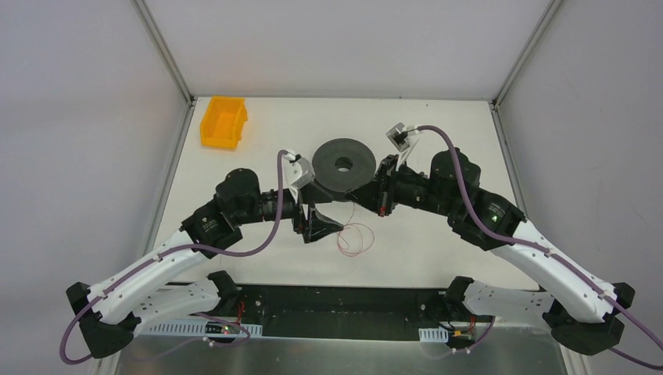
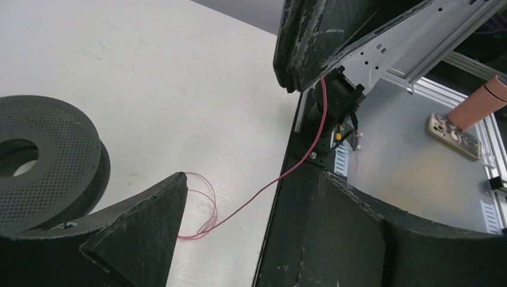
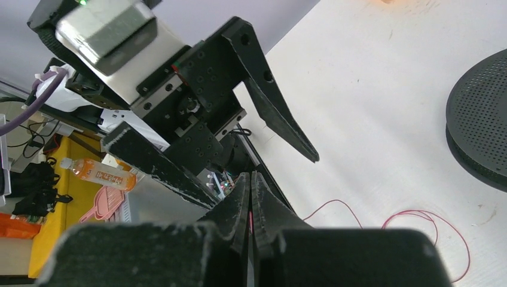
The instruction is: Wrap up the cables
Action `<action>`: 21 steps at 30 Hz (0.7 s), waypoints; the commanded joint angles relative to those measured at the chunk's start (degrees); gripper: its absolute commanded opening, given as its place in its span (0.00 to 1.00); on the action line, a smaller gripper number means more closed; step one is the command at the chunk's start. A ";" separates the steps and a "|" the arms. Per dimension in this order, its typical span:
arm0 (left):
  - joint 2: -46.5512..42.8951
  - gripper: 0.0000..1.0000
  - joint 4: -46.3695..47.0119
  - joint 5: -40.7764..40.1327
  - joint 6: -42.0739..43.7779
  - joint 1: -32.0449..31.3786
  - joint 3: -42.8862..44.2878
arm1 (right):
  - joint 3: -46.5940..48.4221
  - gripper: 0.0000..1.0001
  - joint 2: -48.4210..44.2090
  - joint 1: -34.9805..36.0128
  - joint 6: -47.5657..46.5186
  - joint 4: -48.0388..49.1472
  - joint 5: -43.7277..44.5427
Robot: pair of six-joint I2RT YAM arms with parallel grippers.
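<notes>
The thin red wire (image 2: 248,201) lies on the white worktop (image 1: 258,133) in a few loose loops, near the front edge; the loops sit in front of the dark grey spool (image 1: 324,168) and do not touch it; one end of the wire goes up off the worktop to the right gripper (image 3: 250,182); that gripper is closed tight, and the wire is pinched between its two fingers. The left gripper (image 1: 323,228) is just beside it, high up over the worktop by the loops; its fingers (image 3: 281,113) stand far apart and nothing is between them. The spool is round with a hole in the middle and tiny dots all over its top; it lies flat, just behind the two grippers. A yellow bin (image 1: 223,121) sits far off in the back left corner.
</notes>
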 commanded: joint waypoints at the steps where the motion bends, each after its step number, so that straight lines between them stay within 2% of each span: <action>1: 2.67 0.79 -1.71 4.56 0.44 -0.50 3.22 | 2.11 0.00 0.31 0.19 1.51 3.30 -2.06; 9: 9.14 0.68 -0.87 7.18 -3.27 -0.50 6.65 | 2.09 0.00 2.93 0.17 1.31 4.02 -1.38; 10: 9.61 0.59 -0.62 6.73 -3.86 -0.49 6.75 | 2.09 0.00 3.20 0.12 1.16 3.77 -1.00; 13: 10.01 0.24 -0.56 3.19 -6.01 -0.45 6.56 | 1.48 0.02 3.31 0.11 0.89 3.43 0.32; 15: 9.55 0.06 0.08 -1.87 -9.23 -0.49 6.06 | 0.40 0.17 2.47 0.17 0.16 3.47 2.75; 16: 9.25 0.00 -0.03 -4.89 -12.10 -0.49 5.67 | -0.65 0.25 1.80 0.12 -1.95 3.89 5.22; 18: 8.21 0.00 0.85 -9.35 -16.20 -0.43 4.60 | -5.35 0.42 -0.95 0.18 -6.38 7.65 9.59; 19: 7.68 0.00 2.17 -10.89 -18.48 -0.48 3.92 | -9.47 0.51 -3.16 0.17 -8.29 12.22 11.21; 21: 6.20 0.00 5.99 -13.25 -22.39 -0.51 1.87 | -17.75 0.63 -8.33 0.18 -11.12 22.96 12.34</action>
